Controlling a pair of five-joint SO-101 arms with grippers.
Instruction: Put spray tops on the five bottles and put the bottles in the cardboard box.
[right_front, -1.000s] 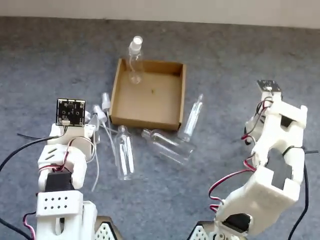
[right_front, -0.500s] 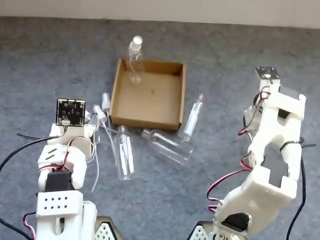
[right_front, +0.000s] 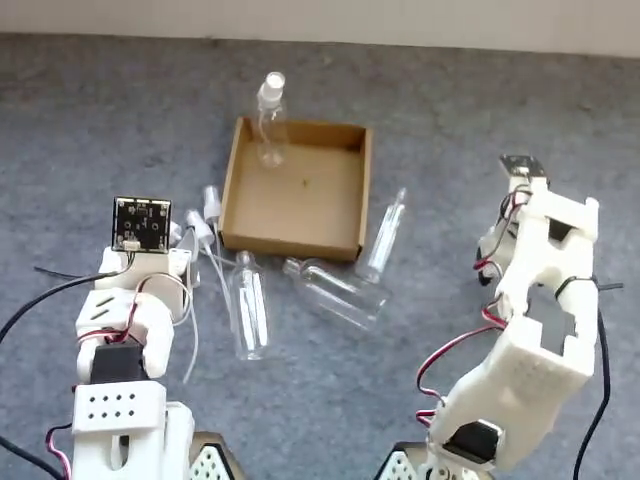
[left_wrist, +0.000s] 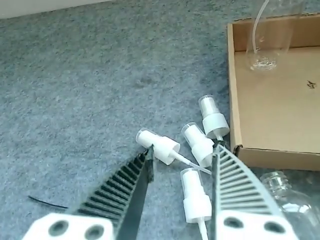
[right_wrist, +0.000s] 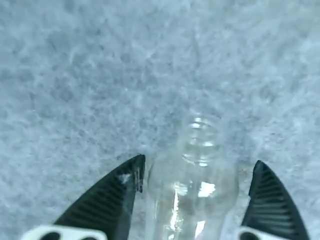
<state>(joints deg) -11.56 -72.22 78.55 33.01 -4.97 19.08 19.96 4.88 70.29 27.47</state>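
One uncapped bottle (right_wrist: 192, 190) lies on the carpet (right_wrist: 75, 75) between my right gripper's (right_wrist: 198, 162) wide-open, empty fingers, its long axis in line with them and its neck pointing away. My left gripper (left_wrist: 182, 151), only partly open and empty, straddles loose spray tops (left_wrist: 199, 145) beside the cardboard box (left_wrist: 234, 100).

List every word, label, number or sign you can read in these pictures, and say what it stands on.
None can be read.
The cardboard box bears only a small dark mark, too small to read.
The clear bottles and white spray tops carry no labels.
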